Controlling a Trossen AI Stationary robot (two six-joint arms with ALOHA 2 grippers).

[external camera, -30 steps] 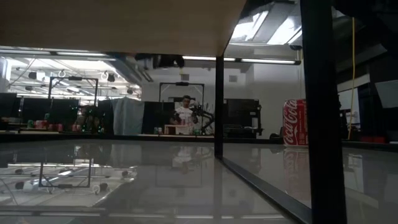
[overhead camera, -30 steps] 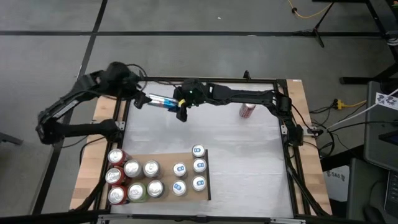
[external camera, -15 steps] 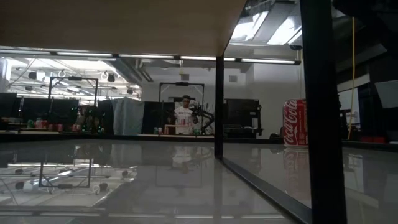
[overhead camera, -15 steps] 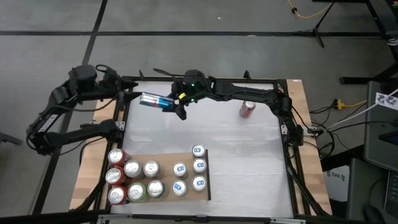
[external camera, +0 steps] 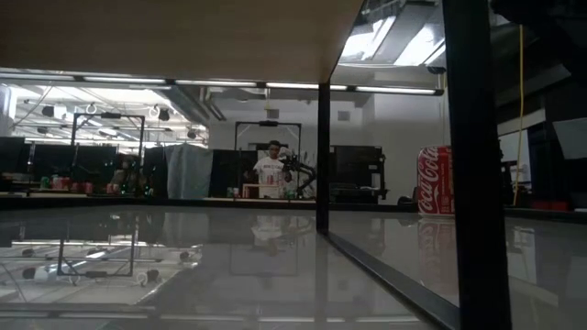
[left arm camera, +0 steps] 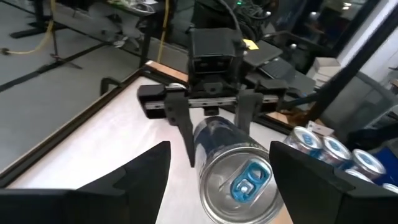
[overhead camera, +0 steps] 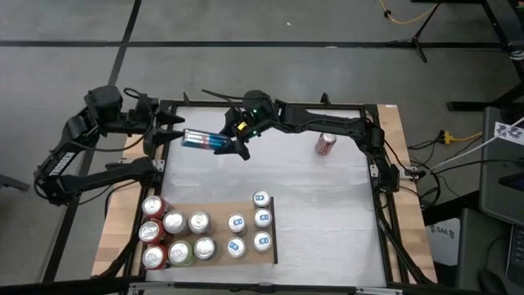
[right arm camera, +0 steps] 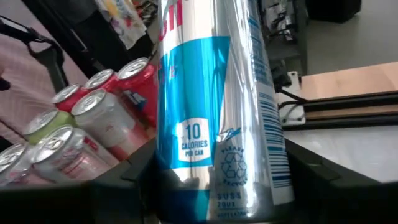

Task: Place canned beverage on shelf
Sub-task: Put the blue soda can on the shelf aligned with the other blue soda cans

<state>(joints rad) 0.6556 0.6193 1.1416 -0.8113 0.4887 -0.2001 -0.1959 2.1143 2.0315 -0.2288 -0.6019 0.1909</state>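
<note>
Since a second ago our left gripper [overhead camera: 169, 131] has moved slightly left, fingers open, while our right gripper [overhead camera: 232, 141] grasps the blue can [overhead camera: 201, 140] above the far table [overhead camera: 327, 213], well apart from the shelf [overhead camera: 214, 206].

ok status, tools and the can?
Right tool gripping slim blue can, held sideways above table. Left tool open, clear of can. Shelf part full, free space at front corner.

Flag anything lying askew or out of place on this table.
One red can stands upright on the white table near the right arm, apart from the upright cans grouped on and beside the shelf. The slim blue can is horizontal only because the right gripper holds it in the air.
</note>
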